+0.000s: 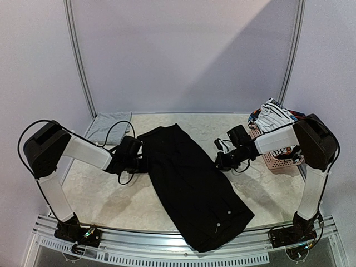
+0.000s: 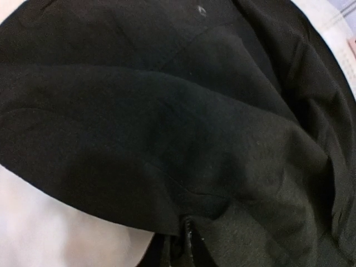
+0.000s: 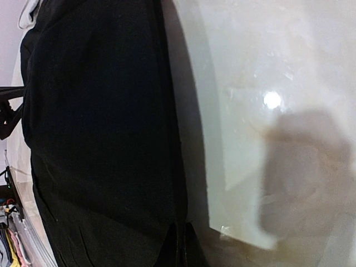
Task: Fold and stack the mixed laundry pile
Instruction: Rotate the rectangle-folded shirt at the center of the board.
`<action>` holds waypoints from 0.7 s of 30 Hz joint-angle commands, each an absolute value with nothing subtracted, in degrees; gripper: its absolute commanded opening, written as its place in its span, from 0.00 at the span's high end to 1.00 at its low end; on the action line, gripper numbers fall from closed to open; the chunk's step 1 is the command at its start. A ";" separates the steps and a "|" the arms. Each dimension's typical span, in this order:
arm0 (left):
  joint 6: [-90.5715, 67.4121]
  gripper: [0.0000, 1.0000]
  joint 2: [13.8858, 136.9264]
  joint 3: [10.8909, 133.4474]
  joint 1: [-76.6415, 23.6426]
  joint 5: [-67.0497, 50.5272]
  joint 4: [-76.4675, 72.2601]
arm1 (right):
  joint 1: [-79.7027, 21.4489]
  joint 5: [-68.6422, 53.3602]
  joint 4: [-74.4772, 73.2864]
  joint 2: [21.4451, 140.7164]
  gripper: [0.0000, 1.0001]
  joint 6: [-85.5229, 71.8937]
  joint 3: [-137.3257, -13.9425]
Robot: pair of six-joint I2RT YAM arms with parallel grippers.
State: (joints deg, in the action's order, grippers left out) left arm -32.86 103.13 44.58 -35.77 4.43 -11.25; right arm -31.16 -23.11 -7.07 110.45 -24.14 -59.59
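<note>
Large black trousers point(image 1: 194, 183) lie spread slantwise across the table, waist toward the near edge. My left gripper point(image 1: 146, 162) is at their left edge and my right gripper point(image 1: 218, 161) at their right edge, the left near the far end, the right about halfway along. In the left wrist view black cloth point(image 2: 167, 111) fills the frame, and the left gripper point(image 2: 188, 245) is shut on a fold of it. In the right wrist view the right gripper point(image 3: 181, 250) is shut on the trousers' edge point(image 3: 111, 139). A white black-striped piece point(image 1: 275, 114) tops the remaining laundry at the back right.
A pink perforated basket point(image 1: 275, 161) stands at the right, close behind my right arm, with clothes heaped in it. A folded light grey garment point(image 1: 108, 127) lies at the back left corner. Bare pale tabletop point(image 3: 278, 83) shows to the right of the trousers.
</note>
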 commanded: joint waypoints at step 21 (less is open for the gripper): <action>-25.93 0.70 103.76 59.20 -33.57 10.48 3.30 | -42.20 -8.18 11.56 103.41 1.00 -58.43 -40.45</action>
